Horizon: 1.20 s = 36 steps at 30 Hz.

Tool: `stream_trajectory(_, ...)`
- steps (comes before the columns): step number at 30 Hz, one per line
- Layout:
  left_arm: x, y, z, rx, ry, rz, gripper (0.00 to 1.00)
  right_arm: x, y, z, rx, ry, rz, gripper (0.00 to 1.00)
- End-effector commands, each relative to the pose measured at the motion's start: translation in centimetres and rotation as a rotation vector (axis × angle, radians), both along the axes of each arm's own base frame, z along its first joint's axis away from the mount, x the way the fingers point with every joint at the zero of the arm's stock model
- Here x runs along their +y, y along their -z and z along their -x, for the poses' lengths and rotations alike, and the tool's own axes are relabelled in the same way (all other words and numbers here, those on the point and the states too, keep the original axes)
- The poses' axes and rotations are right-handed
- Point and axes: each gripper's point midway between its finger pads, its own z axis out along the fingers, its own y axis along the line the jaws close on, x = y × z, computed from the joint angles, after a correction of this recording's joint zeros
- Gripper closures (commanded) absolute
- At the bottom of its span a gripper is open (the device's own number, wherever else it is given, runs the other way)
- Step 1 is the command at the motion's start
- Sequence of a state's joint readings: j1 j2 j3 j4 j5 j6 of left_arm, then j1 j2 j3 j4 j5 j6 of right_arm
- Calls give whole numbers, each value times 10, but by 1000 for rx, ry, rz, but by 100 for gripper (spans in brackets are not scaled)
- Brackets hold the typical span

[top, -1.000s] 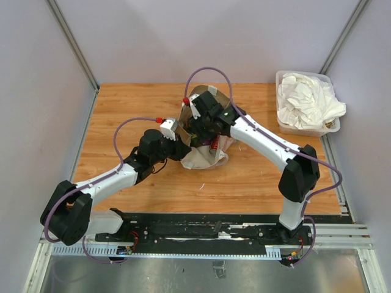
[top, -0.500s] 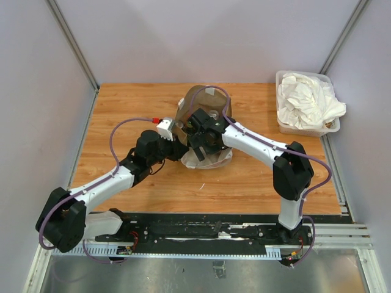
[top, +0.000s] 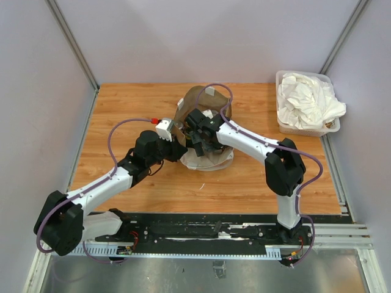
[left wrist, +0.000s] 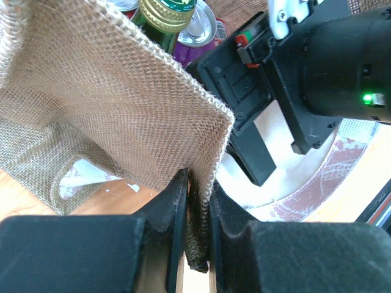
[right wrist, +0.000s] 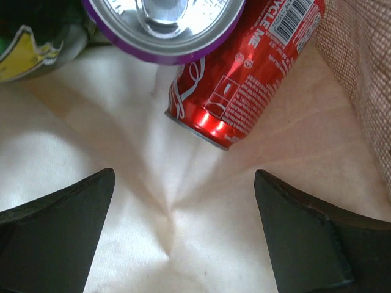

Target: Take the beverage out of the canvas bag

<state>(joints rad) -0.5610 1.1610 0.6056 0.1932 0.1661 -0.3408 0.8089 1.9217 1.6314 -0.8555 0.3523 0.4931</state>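
Bag (top: 194, 101) sits mid-table (top: 122, 177), centre of the top view. Left gripper (left wrist: 197, 189) is pinched tight on its woven wall. Right gripper (right wrist: 183, 183) is inside, jaws spread wide and holding nothing. Red can (right wrist: 244, 79) lies on the lining just above them, with the purple can (right wrist: 162, 24) touching it at the top edge.

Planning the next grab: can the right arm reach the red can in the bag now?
Probably yes. The right gripper is open inside the canvas bag, the red can just ahead with nothing between; the left gripper pinches the bag wall.
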Motion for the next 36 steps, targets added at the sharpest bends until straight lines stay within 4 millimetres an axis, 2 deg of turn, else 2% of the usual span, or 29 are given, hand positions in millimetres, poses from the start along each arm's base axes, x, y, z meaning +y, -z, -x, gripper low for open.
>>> stream_trajectory(1,1,15,14,65,29,-53,100,-17,10,-4,0,70,99,2)
stream_trajectory(3,1,15,14,68,30,-57,100,-15,22,-7,6,84,104,2)
stream_trajectory(12,0,14,13,67,33,-62,100,-34,22,-30,-141,204,198,2)
stream_trajectory(17,2,13,13,63,28,-67,100,-47,25,-37,-158,233,238,1)
stream_trajectory(22,2,13,13,63,27,-67,100,-57,32,-39,-170,240,265,16)
stream_trajectory(29,3,10,13,56,25,-72,100,-70,40,-43,-166,214,334,42)
stream_trajectory(36,3,7,12,46,22,-62,99,-79,30,-46,-204,231,351,50)
